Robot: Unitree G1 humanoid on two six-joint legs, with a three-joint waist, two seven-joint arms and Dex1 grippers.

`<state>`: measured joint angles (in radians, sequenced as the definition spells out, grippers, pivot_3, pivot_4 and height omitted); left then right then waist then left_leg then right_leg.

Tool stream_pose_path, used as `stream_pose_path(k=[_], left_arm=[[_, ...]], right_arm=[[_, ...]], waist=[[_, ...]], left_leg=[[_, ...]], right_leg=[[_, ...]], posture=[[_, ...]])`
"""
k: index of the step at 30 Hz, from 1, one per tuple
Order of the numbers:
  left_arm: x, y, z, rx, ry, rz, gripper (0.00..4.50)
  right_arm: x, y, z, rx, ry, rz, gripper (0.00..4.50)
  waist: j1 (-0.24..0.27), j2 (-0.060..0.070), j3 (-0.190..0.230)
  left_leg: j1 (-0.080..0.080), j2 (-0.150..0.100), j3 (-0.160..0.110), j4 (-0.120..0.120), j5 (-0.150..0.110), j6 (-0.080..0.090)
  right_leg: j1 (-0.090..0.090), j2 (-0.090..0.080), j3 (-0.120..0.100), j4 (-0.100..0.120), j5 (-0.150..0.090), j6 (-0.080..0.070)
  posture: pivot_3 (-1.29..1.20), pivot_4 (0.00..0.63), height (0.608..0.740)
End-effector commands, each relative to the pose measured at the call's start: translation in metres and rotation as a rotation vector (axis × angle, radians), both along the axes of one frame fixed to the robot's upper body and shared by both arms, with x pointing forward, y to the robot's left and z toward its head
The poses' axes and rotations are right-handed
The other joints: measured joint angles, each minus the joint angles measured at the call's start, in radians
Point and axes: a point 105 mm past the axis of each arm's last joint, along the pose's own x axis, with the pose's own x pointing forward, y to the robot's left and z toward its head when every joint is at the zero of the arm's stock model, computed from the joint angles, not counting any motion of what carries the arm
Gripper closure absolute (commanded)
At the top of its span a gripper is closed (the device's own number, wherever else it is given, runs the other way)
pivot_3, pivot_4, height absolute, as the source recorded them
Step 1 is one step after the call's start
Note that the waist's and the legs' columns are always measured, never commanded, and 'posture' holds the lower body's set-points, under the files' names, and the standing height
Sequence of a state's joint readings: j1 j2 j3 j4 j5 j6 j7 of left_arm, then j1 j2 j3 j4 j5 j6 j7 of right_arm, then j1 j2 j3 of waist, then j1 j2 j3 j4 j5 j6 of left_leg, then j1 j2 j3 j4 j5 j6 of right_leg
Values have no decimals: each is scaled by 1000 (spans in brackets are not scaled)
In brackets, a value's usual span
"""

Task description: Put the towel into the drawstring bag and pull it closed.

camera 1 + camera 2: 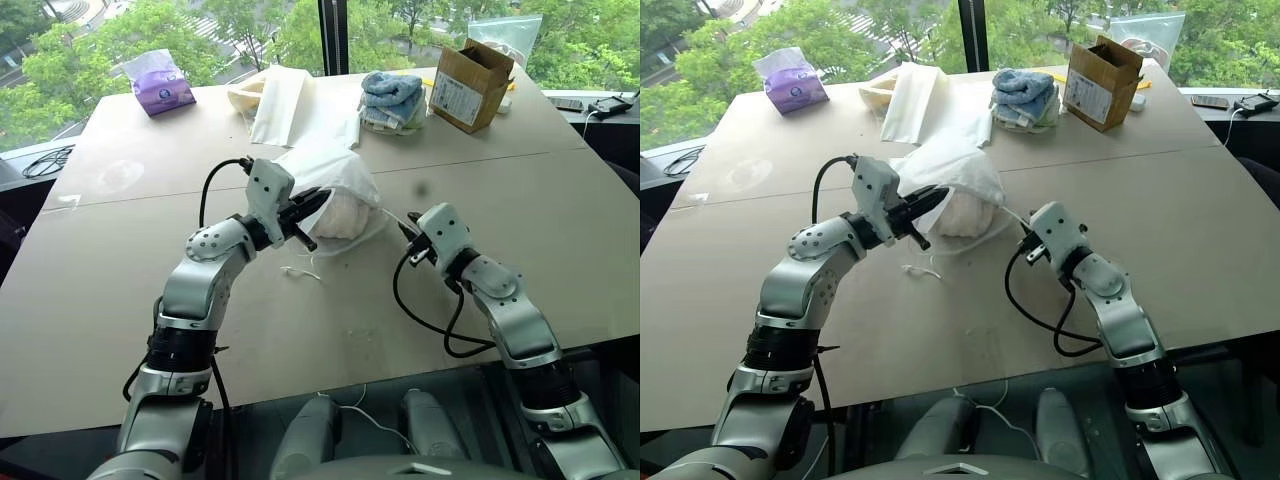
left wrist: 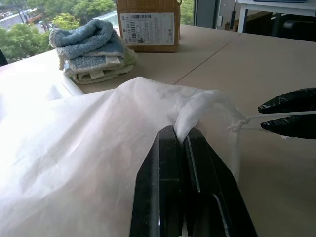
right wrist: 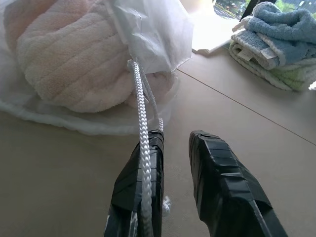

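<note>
White drawstring bag (image 1: 330,175) pinched in left fingers (image 2: 168,168); right fingers (image 3: 143,187), slightly parted, level, carry its cord (image 3: 142,123).

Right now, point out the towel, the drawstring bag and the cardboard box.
towel (image 3: 69,59): right wrist view, ribbed pink surface inside bag.
drawstring bag (image 1: 325,165): left eye view, upper white fabric.
cardboard box (image 1: 470,85): left eye view, front side.
</note>
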<state>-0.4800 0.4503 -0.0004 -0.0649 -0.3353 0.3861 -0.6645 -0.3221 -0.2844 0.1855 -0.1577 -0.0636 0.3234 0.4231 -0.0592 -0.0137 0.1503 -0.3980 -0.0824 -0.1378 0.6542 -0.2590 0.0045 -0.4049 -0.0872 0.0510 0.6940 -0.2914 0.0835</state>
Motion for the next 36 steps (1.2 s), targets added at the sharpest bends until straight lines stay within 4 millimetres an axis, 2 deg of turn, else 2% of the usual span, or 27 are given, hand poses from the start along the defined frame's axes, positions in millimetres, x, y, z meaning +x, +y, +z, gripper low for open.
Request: stream_pose_path(k=[1,9,12,15,17,21,24,30,36], left_arm=[[0,0,14,-2,-58,-3,4500],[-1,-1,12,-3,-53,-7,4500],[-1,-1,12,-4,-53,-6,4500],[-1,-1,12,-6,-54,-5,4500],[-1,-1,12,-6,-53,-5,4500],[0,0,12,-6,-53,-5,4500],[0,0,11,-5,-52,-5,4500],[0,-1,11,-5,-49,-11,4500],[0,-2,10,0,-49,-13,4500]], right_arm=[[-8,8,16,1,-67,58,3517],[-7,7,17,-87,-115,72,3517],[-7,8,16,-285,-229,102,3517],[-6,9,17,-338,-276,121,3517],[-7,11,16,-307,-264,129,3517],[-10,12,17,-33,-123,96,3517],[-16,17,16,47,-69,132,3517],[-5,0,6,7,-32,-7,3517],[-1,-3,-1,62,37,-62,3517]], waist=[[1,0,0],[2,0,0],[2,0,0],[3,0,0],[3,0,0],[4,-1,0],[10,-1,0],[17,-1,0],[16,-1,0]], left_leg=[[0,0,0,0,0,0],[0,0,0,0,0,0],[0,0,0,0,0,0],[0,0,0,0,0,0],[0,0,0,0,0,0],[0,0,0,0,0,0],[0,0,0,0,0,0],[0,0,0,0,0,0],[0,0,0,0,0,0]], right_leg=[[0,0,0,0,0,0],[0,0,0,0,0,0],[0,0,0,0,0,0],[0,0,0,0,0,0],[0,0,0,0,0,0],[0,0,0,0,0,0],[0,0,0,0,0,0],[0,0,0,0,0,0],[0,0,0,0,0,0]], posture=[[0,150,740],[0,150,740],[0,150,740],[0,150,740],[0,150,740],[0,150,740],[0,150,740],[0,150,740],[0,150,740]])
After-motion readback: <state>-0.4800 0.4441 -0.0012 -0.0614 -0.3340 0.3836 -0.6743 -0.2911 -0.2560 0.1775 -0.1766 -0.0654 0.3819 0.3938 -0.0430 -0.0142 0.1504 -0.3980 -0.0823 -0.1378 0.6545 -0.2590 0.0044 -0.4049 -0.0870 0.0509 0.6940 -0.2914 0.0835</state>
